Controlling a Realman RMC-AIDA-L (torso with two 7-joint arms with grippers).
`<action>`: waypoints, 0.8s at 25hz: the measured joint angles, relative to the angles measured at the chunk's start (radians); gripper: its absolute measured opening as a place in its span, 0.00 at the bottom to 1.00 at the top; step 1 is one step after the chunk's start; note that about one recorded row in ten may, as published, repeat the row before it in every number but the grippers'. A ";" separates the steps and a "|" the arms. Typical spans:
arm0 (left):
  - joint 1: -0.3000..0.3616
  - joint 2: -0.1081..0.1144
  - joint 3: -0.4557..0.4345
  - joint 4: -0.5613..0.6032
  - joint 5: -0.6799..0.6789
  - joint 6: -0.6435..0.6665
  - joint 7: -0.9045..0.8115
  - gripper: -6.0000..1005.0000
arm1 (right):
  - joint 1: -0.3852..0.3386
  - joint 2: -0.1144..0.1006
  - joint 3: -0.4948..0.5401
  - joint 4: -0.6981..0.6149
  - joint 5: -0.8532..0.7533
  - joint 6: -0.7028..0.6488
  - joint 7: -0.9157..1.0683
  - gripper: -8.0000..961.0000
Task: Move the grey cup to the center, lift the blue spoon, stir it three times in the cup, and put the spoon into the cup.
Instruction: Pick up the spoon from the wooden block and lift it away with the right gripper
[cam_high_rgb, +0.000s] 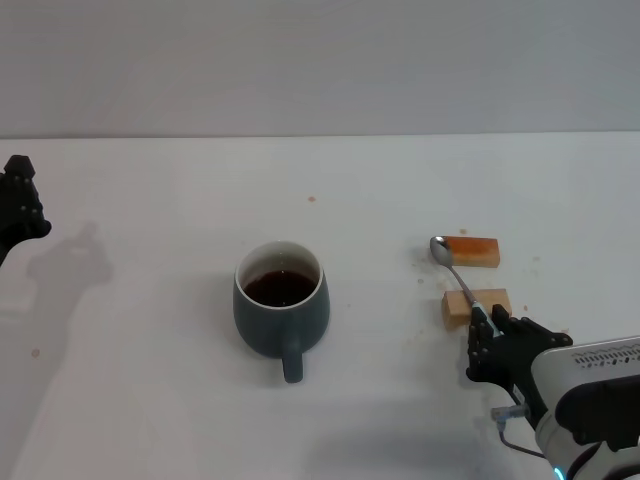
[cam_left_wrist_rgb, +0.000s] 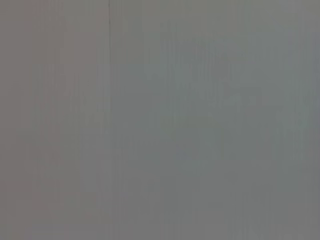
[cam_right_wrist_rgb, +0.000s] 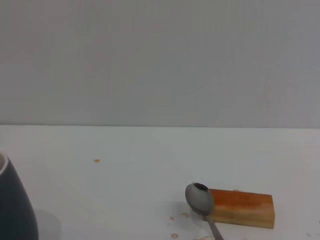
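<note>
At the near right corner of the surface (cam_high_rgb: 150, 400), the right hand (cam_high_rgb: 487, 338) reaches in low, its dark fingers closed around the handle end of the blue spoon (cam_high_rgb: 452, 270), which lies across two wooden blocks (cam_high_rgb: 472, 251). Left of them, mid-surface, stands the grey cup (cam_high_rgb: 281, 310), handle pointing near. Far left, the left hand (cam_high_rgb: 20, 205) hangs raised; whether it is open I cannot tell.

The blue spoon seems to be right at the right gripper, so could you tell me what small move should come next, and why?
Probably stay closed on the handle and lift straight up. The right gripper sits at the handle end of the blue spoon, which rests across two wooden blocks, and the grey cup already stands mid-table. The left gripper is parked at the far left.
</note>
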 joint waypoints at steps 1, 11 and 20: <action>0.000 0.000 0.000 0.000 0.000 0.000 0.000 0.00 | 0.000 0.000 0.000 0.000 0.000 0.000 0.000 0.20; 0.000 0.001 -0.007 0.000 0.000 0.000 0.000 0.00 | 0.002 0.001 0.000 0.001 0.000 0.000 0.000 0.18; -0.001 0.002 -0.007 -0.002 0.000 0.000 0.000 0.00 | 0.005 0.003 0.003 0.002 0.001 0.000 0.000 0.16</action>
